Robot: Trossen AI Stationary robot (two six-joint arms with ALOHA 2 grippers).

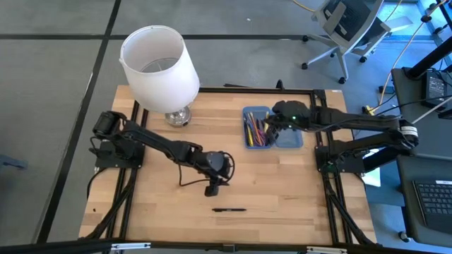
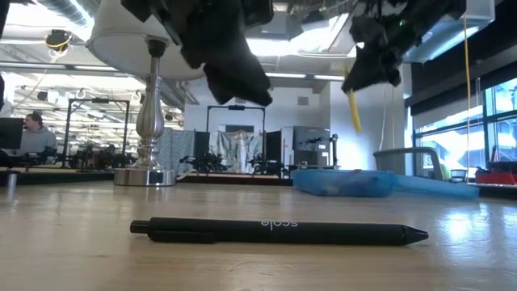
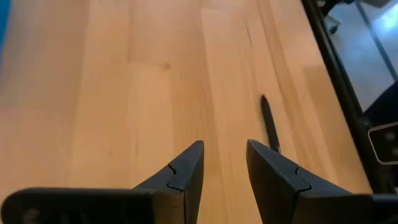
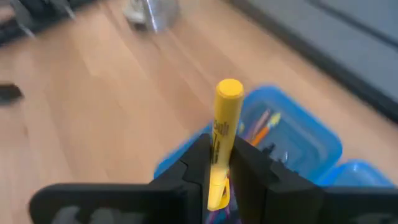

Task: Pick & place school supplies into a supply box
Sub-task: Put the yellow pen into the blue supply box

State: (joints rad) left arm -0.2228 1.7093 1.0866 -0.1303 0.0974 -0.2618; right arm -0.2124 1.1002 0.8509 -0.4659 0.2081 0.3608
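A wooden table (image 1: 282, 190) is seen from above, with a white lampshade (image 1: 159, 63) on a silver lamp base (image 2: 145, 174) standing at its far left. To the right of the lamp, at the far side of the table, the translucent blue supply box (image 1: 272, 128) lies opened flat, and a cluster of pens and pencils (image 1: 254, 130) is held in its left half. The right gripper (image 4: 217, 171) is positioned above the box, reaching in from the right; its fingers are clamped on a yellow marker (image 4: 221, 143), which is held upright with its cap end pointing away from the wrist. In the low view the marker (image 2: 354, 111) is seen hanging well above the box (image 2: 363, 182). The left gripper (image 3: 224, 171) is held over the middle of the table, above the bare wood, with its fingers parted and nothing between them. Near the front edge, just right of that gripper, a black pen (image 1: 229, 209) lies flat on the table, pointing left to right, apart from both grippers.
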